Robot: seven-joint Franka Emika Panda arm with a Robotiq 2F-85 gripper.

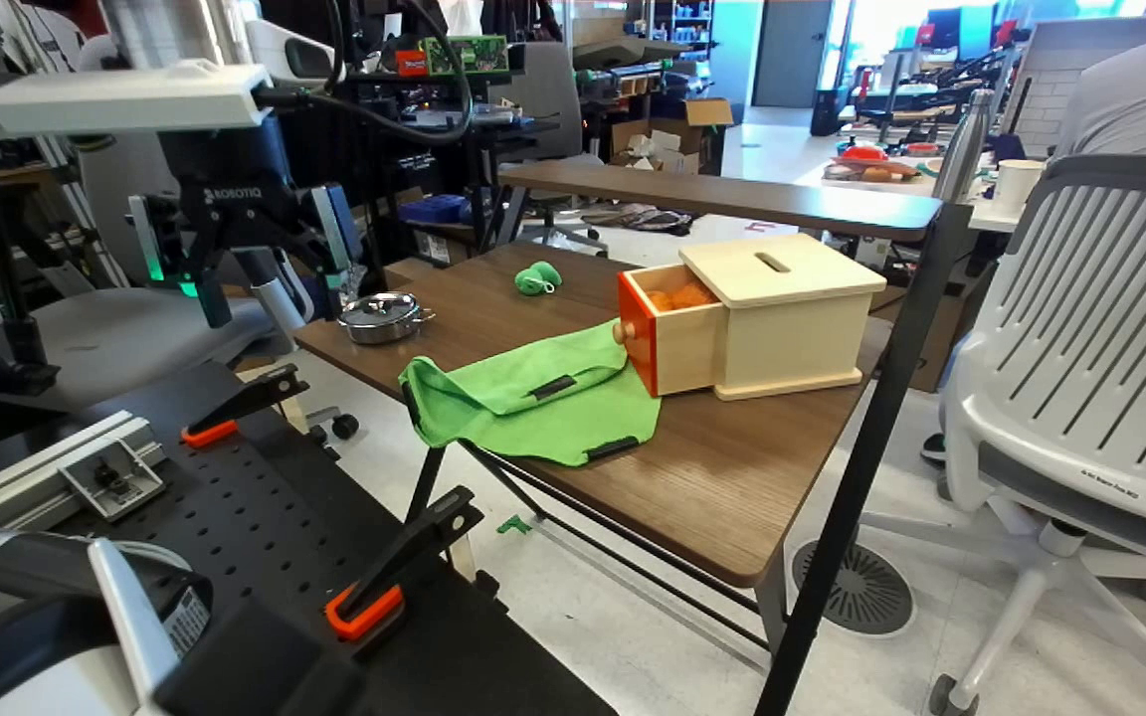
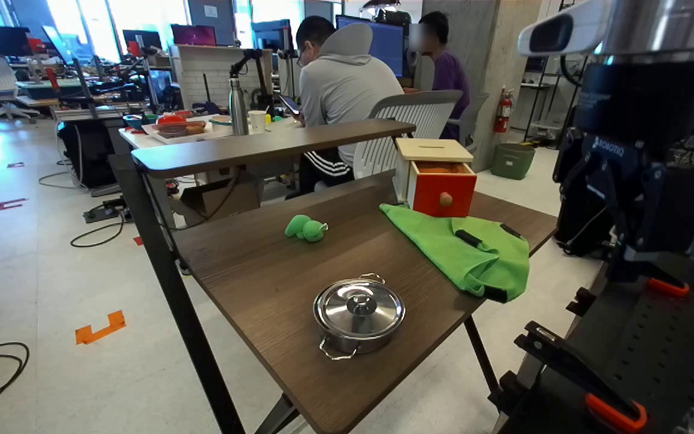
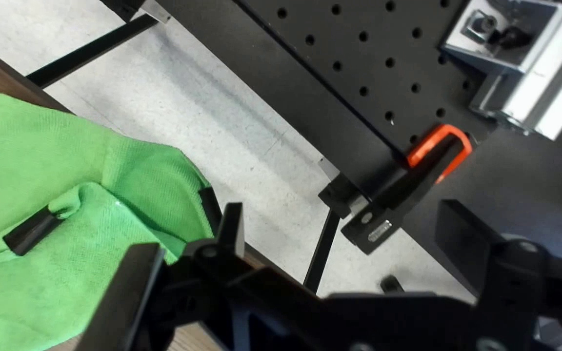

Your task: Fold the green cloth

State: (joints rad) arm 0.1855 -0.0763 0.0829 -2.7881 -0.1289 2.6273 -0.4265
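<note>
Lime-green cloth: rumpled, partly doubled over, black strips at edges. Lies on wood-grain bench, corner overhanging edge, just beside wooden drawer box. Gripper fingers spread apart; white "ROBOTIQ" lettering on body.

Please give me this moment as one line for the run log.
task: fold cloth; end effector: open, empty, apart from cloth; cloth: rumpled, partly hanging off table; drawer: open; pot: lidded
</note>
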